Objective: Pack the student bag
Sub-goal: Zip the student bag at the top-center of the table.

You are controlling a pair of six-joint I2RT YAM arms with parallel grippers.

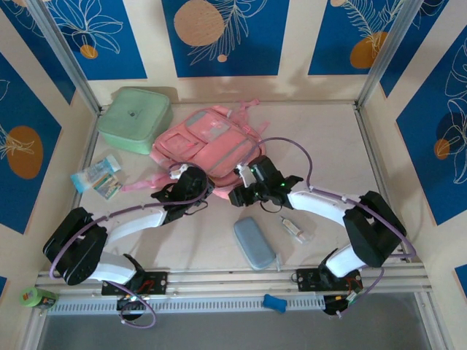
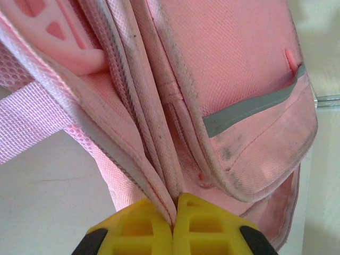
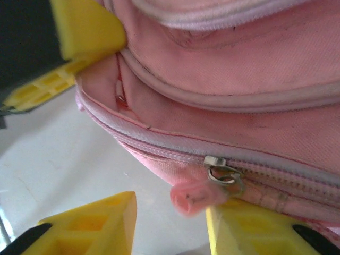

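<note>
Left gripper (image 2: pixel 173 223), pinched shut on the student bag's (image 2: pixel 234 69) seam, anchors it, I judge; right gripper (image 3: pixel 170 220) gapes around the zipper pull (image 3: pixel 192 197), ungrasped.

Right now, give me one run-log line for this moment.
left tool: shut on backpack seam | right tool: open, straddling zipper pull | backpack: lying on table

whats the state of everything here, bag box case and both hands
soft pink fabric backpack, lying flat, zip looks closed at its slider
mint-green square lidded box, lid on
grey-blue oval case, closed
left hand, shut on the backpack's edge
right hand, open, pink zip pull between its fingers
</note>
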